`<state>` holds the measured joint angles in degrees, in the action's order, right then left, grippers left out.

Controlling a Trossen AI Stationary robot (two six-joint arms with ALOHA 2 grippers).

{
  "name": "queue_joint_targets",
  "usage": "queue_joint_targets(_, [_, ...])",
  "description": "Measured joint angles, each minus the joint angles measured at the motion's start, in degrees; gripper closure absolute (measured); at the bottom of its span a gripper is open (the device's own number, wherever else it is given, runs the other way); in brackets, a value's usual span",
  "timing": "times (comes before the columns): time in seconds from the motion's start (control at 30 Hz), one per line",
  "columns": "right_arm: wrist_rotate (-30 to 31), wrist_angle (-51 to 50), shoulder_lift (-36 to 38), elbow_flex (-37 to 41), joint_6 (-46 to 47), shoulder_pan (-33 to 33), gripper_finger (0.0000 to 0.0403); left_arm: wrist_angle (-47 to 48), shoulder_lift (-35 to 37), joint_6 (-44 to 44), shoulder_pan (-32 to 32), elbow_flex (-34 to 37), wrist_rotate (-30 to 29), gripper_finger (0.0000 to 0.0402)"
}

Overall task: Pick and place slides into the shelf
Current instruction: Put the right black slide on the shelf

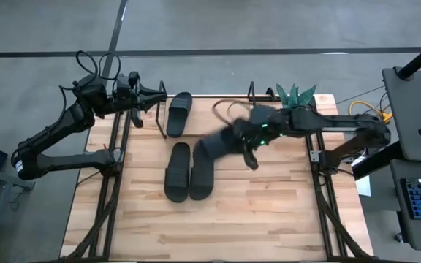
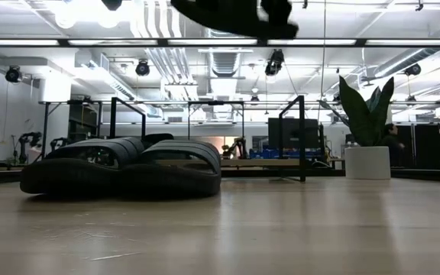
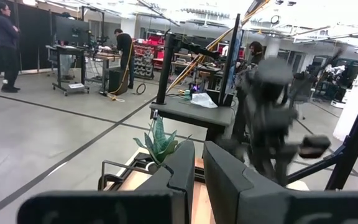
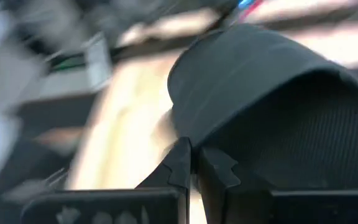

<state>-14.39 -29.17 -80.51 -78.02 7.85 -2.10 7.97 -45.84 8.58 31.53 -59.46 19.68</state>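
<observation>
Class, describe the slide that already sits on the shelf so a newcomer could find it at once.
Start at the shelf, the low wire-framed rack along the table's far edge, with a potted plant at its right end. Near its left end, beside the left gripper, lies one black slide. It alone sits on the rack: two others lie paired mid-table and the right gripper carries the fourth.
</observation>
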Motion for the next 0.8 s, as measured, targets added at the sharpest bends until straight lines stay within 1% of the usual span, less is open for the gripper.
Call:
queue_joint_targets(0.1, [16.65,3.88,2.90,-1.07,-3.69,2.04,0.0394,-0.03,-0.01,0.05,0.00,0.00,0.00,0.0381])
queue_joint_targets(0.13, [21.04,6.12,3.60,-1.13,-5.00,2.66,0.0394,-0.10,-0.15,0.08,0.00,0.00,0.00,0.0381])
queue_joint_targets(0.2, [27.31,11.46,4.59,-1.10,-7.68,3.44,0.0394,-0.33,-0.47,1.25,-0.02,0.00,0.03,0.0381])
queue_joint_targets(0.23, [29.21,13.74,4.80,-1.09,-8.90,3.74,0.0394,-0.39,-0.72,2.32,-0.02,0.00,0.26,0.0381])
queue_joint_targets(0.3, [30.91,16.50,4.92,-1.09,-11.21,3.98,0.0394,-0.84,-1.54,3.08,-0.02,0.00,1.74,0.0381])
queue_joint_targets(0.37, [31.22,16.67,4.29,-1.22,-13.00,3.97,0.0394,-1.76,-2.41,3.42,-0.03,0.00,4.23,0.0380])
queue_joint_targets(0.47, [32.32,16.08,3.24,-1.20,-13.48,3.95,0.0394,-1.98,-3.94,6.20,-0.09,-0.07,6.76,0.0360])
queue_joint_targets(0.57, [33.08,16.26,2.58,-1.18,-14.21,3.97,0.0394,-1.90,-5.33,7.66,-0.09,-0.07,7.95,0.0315])
queue_joint_targets(0.67, [33.19,17.04,1.90,-1.18,-14.49,3.97,0.0394,-2.47,-6.76,7.80,-0.04,-0.07,10.93,0.0261])
queue_joint_targets(0.8, [33.99,17.55,1.55,-1.18,-15.34,3.97,0.0394,-5.06,-8.76,12.48,-0.07,-0.07,13.36,0.0207])
